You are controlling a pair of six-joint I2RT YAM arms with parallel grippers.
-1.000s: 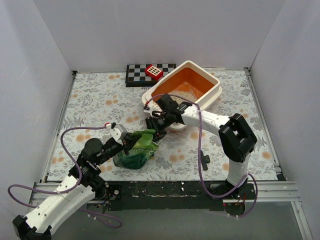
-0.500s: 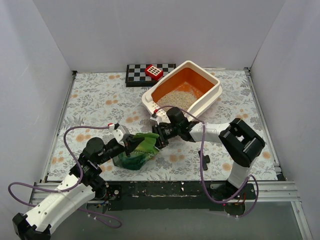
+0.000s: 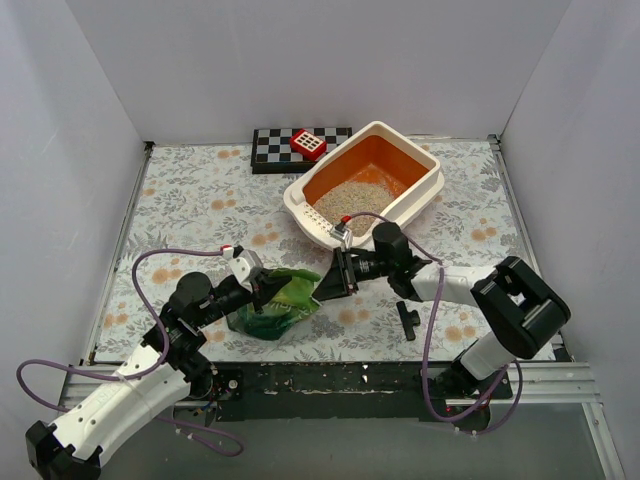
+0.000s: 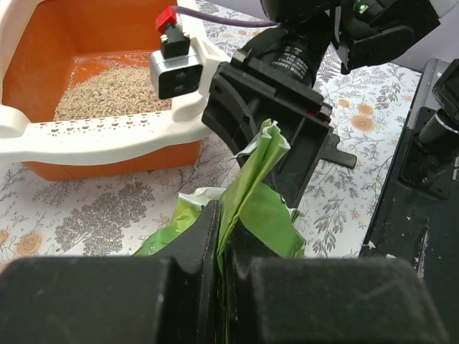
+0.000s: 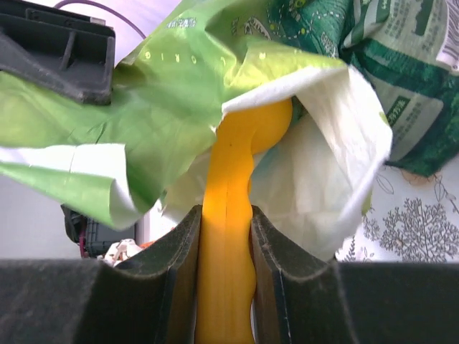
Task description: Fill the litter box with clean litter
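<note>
On the table (image 3: 200, 200), the litter box (image 3: 425, 165) is part filled. In front of the box, the green bag (image 3: 272, 308) has its lip pinched in the left tool (image 4: 226, 229). The right tool (image 5: 226, 236) clamps the scoop (image 5: 229, 179), its head hidden in the bag, perhaps unloaded. Dig deep, lift level, and tip past the box's rim onto the litter (image 3: 355, 197).

Soft, even overhead light fills the top view, and the floral tabletop (image 3: 200, 200) carries only faint shadows. In the wrist views the left tool (image 4: 224, 240) and right tool (image 5: 226, 244) at 6 o'clock are dark and blurred. The green bag (image 5: 143, 107) gleams, and the scoop (image 5: 229, 165) looks sharp.
</note>
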